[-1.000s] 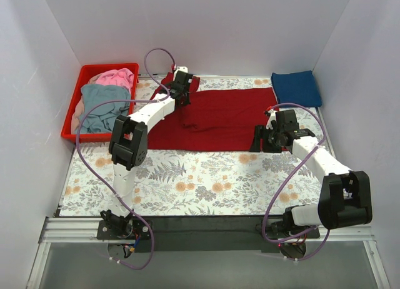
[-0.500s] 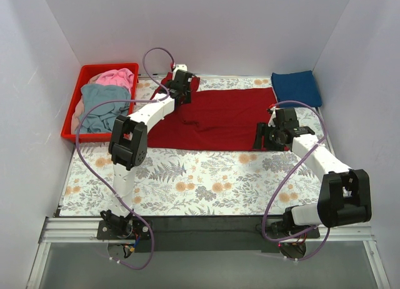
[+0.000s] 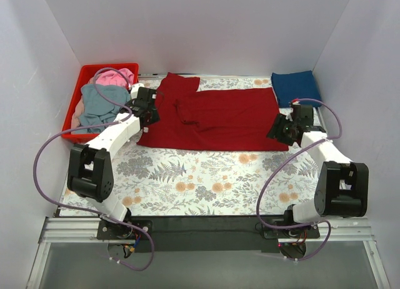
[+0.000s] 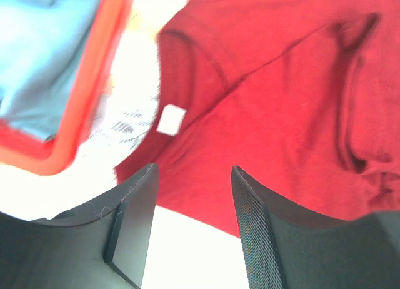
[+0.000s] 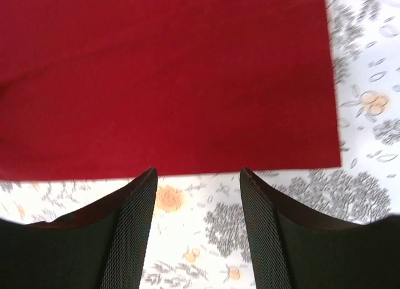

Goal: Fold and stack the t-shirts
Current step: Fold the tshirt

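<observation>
Dark red cloth fills the far middle of the floral worktop (image 3: 200, 176): the dark red t-shirt (image 3: 215, 117) lies folded in half lengthwise, its length running left to right, neck end to the left and straight hem to the right. One sleeve points toward the back wall, and a few creases gather near the neck. From the left wrist view we see a small white label (image 4: 170, 120) inside the collar.

At the shirt's left edge we find the left gripper (image 3: 149, 111), its jaws spread with nothing between them and the red cloth under them. At the near right corner of the hem sits the right gripper (image 3: 284, 127), jaws likewise spread and empty, their tips right at the shirt's edge over the patterned worktop; whether they touch the cloth we cannot tell.

Well apart, in the far right corner, we see the navy blue t-shirt (image 3: 296, 87) folded into a neat rectangle. At the far left, just beside the left gripper, the red basket (image 3: 90, 67) holds the grey-blue t-shirt (image 3: 97, 104) and the pink t-shirt (image 3: 115, 76), both bunched up.
</observation>
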You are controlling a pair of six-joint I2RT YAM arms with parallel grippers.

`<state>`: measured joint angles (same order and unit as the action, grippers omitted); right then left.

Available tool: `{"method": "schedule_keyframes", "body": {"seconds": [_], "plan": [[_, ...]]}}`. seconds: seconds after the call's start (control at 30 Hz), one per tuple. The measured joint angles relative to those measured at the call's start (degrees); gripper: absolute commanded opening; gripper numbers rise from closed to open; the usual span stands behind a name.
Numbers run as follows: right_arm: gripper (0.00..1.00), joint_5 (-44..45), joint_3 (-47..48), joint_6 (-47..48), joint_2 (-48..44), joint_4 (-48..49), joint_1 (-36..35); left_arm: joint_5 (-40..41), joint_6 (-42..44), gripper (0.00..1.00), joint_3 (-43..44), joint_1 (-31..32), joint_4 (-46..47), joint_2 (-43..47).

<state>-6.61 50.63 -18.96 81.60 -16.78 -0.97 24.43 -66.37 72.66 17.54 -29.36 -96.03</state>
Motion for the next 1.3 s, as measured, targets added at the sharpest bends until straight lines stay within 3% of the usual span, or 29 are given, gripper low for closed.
{"method": "schedule_keyframes", "body": {"seconds": [0.27,0.57,0.73,0.9,1.07,1.2,1.23,1.3], "plan": [[0.54,-6.2,-1.6,-2.7,4.6,6.9,5.8,0.4,-1.8,0.46,-8.9,-1.9,1.1,0.1],[0.53,-9.0,-5.6,-5.0,8.5,14.0,7.8,2.8,-2.6,0.17,-9.0,-1.9,0.7,-6.1],[0.54,-11.2,-8.9,-8.0,9.2,18.1,11.6,4.6,-4.4,0.08,-8.9,-2.0,-0.9,-8.2],[0.56,-11.7,-13.0,-10.3,6.1,20.6,13.6,5.1,-6.5,0.07,-11.6,-2.1,-0.5,-6.3],[0.56,-9.1,-16.9,-10.8,0.0,16.8,14.1,2.6,-9.0,0.09,-18.1,-2.7,-3.2,0.5],[0.58,-6.3,-18.6,-9.8,-5.3,11.3,14.1,-1.6,-10.6,0.16,-21.9,-3.1,-8.2,5.8],[0.58,-5.4,-18.6,-9.3,-6.6,9.6,14.1,-2.4,-11.0,0.23,-22.4,-3.2,-9.4,6.7],[0.58,-4.6,-18.6,-8.6,-9.2,7.7,13.6,-3.6,-11.7,0.28,-22.8,-3.3,-11.2,8.7]]}}
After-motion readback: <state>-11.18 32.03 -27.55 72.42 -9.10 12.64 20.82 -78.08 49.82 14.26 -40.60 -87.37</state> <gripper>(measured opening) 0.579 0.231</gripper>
